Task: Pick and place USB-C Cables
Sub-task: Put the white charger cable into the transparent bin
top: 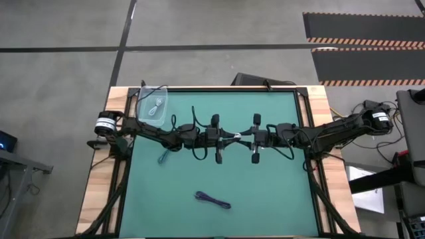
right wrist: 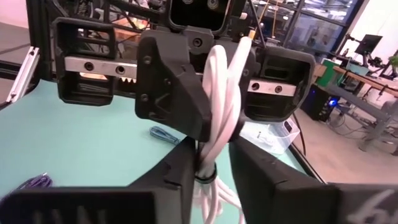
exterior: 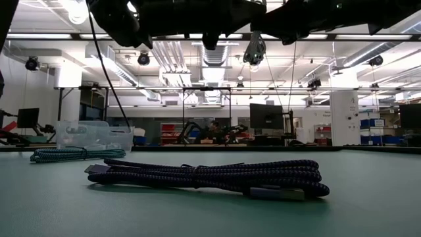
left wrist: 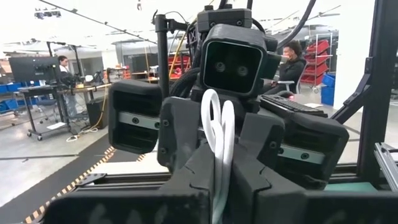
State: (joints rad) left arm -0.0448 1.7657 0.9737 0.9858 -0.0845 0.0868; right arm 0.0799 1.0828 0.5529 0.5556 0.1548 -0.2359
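Both arms meet over the middle of the green mat, with my left gripper and my right gripper facing each other. Each is shut on one white USB-C cable bundle held in the air between them. A teal cable lies flat on the mat below the left arm. A dark purple cable lies on the mat toward the near edge and shows closest in the low view. A light grey cable rests inside a clear container at the far left corner. My left gripper pinches the white bundle between its two fingers, coming level from the table's left; the strands run along the fingers. The bundle is lifted clear of the mat. My right gripper pinches the bundle beside its black tie band between its two fingers, coming level from the table's right. The looped strands run on between the left gripper's fingers. The bundle is clear of the mat.
The container stands at the mat's far left corner, with the teal cable near it. A black frame borders the mat. People sit and stand in the room beyond the table.
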